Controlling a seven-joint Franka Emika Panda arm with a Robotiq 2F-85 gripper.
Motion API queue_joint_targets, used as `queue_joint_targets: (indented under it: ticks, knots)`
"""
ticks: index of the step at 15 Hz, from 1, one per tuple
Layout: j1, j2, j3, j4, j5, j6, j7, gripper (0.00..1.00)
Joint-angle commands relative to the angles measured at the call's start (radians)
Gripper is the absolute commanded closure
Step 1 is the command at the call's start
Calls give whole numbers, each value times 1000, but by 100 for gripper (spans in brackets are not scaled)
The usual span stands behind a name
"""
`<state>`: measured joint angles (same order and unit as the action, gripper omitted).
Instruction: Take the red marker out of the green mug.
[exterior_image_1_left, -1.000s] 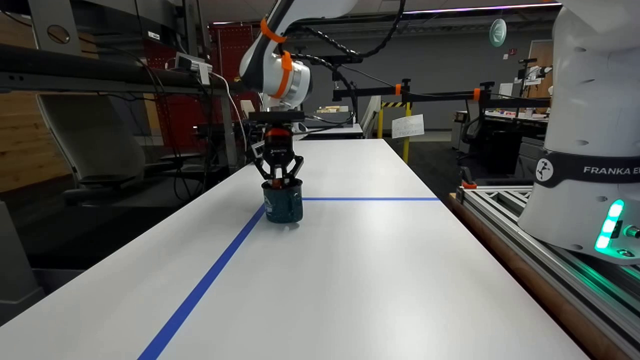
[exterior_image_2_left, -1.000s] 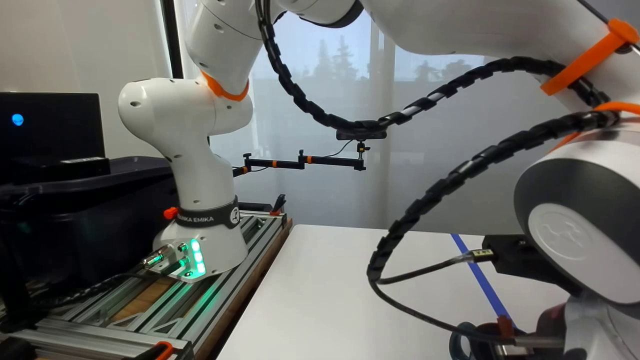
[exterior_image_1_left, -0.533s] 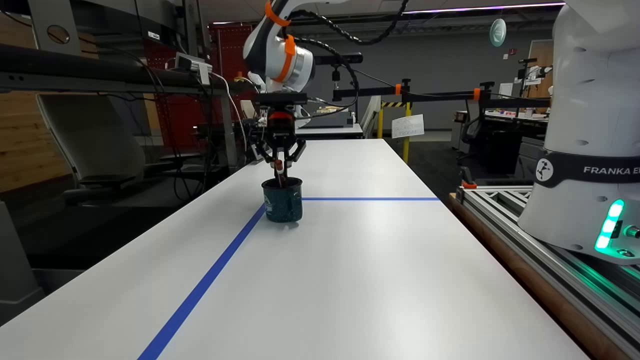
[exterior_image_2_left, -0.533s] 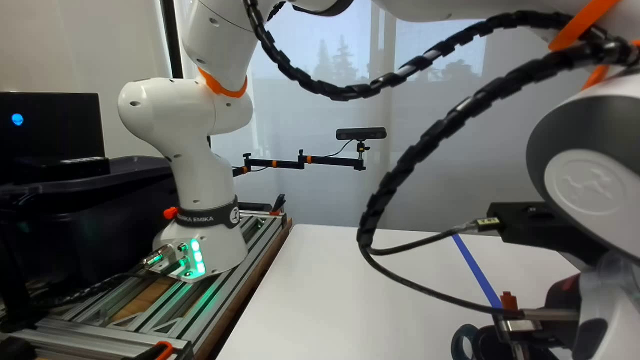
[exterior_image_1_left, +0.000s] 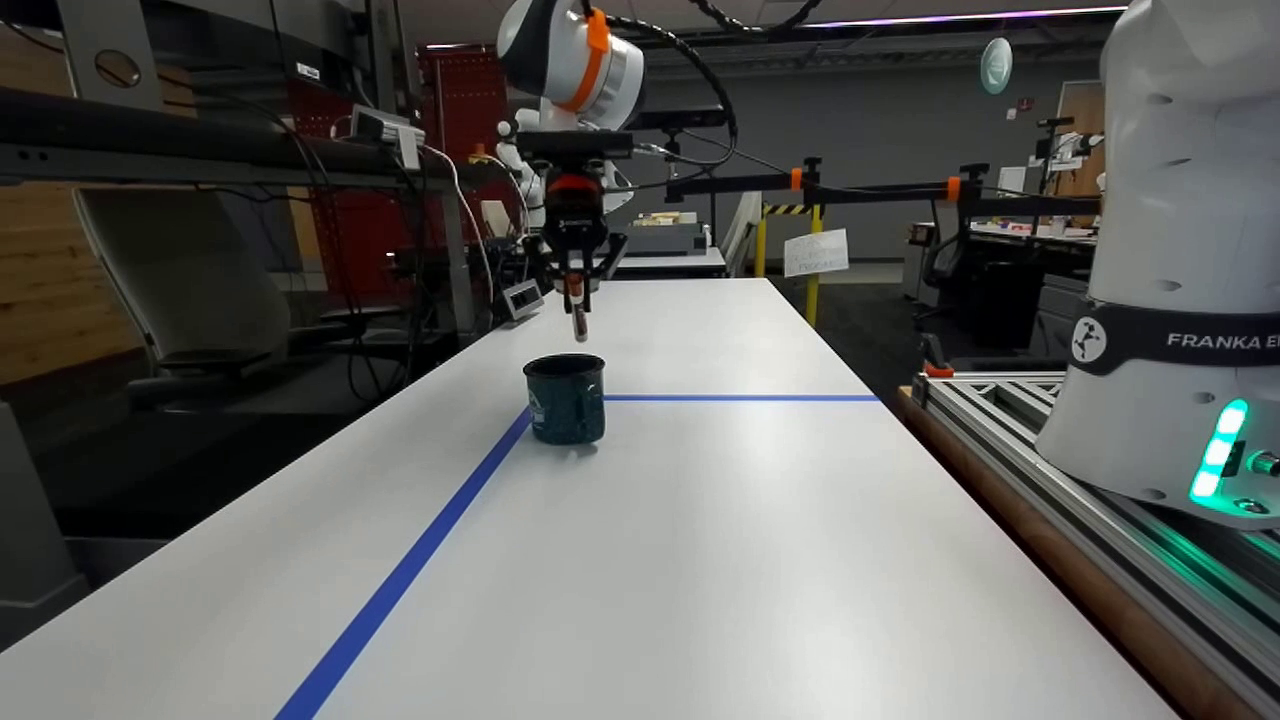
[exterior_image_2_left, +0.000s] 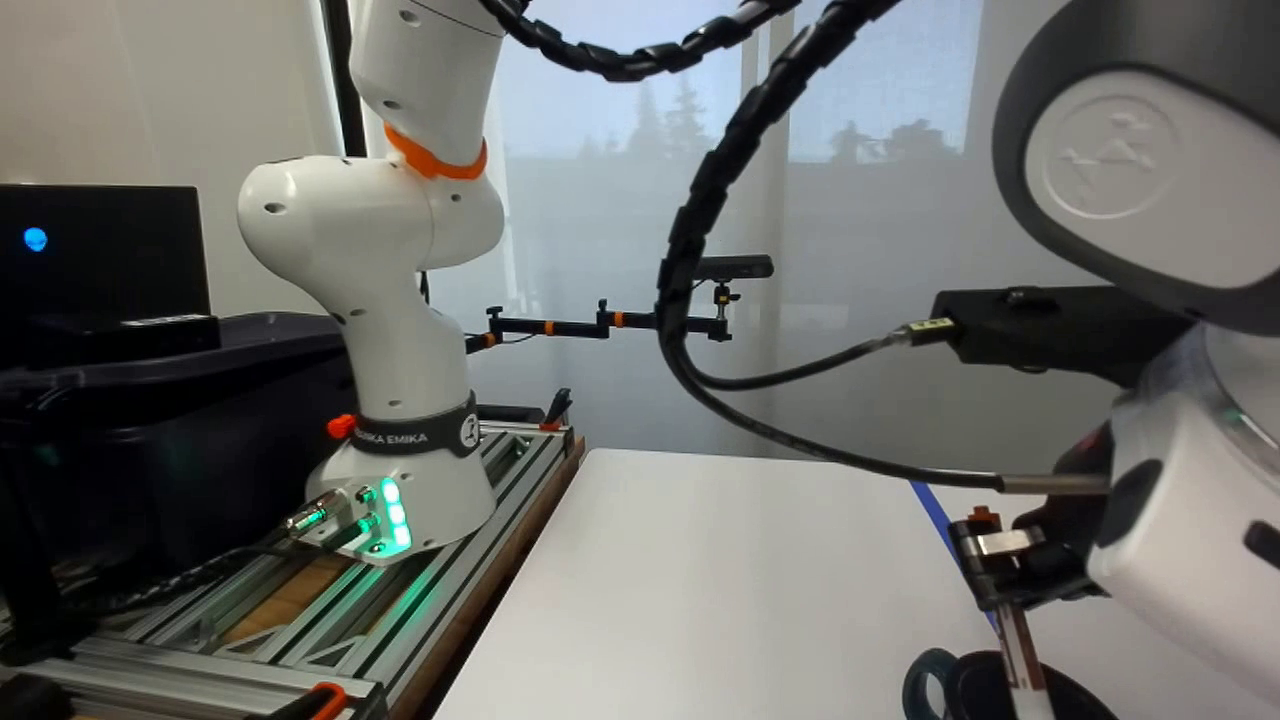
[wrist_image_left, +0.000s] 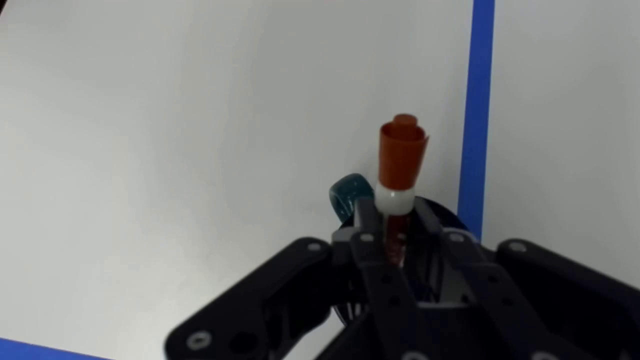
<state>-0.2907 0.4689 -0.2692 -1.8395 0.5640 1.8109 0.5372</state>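
A: Left to right, in an exterior view?

B: Dark green mug (exterior_image_1_left: 565, 405), upright on the white table (exterior_image_1_left: 720, 560). Red marker (exterior_image_1_left: 579, 320) next, its lower end above the rim and not touching; the wrist view shows its barrel against the dark mouth. Crosswise blue tape (exterior_image_1_left: 740, 398) last.

A: Condition of the gripper (wrist_image_left: 396, 215)?

B: Closed down to the marker's width, holding it near the capped upper end.

A: Governing relation?

B: Marker's long axis near upright, slightly tilted, barrel pointing down at the mug. Judgement: extraction appears complete; sideways travel should precede any lowering, or the tip may catch the rim.
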Motion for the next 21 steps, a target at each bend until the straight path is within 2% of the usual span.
queue_joint_targets:
  ticks: [1, 6, 11, 16, 21]
  knots:
    - [61, -118, -29, -194, -85, 169, 57, 95]
    - [109, -173, -32, -395, -158, 472, 151, 95]
    - [141, -183, -28, -531, -192, 656, 267, 95]
    - [154, -124, -15, -590, -180, 859, 313, 95]
    - [152, -42, 11, -583, -164, 974, 304, 95]
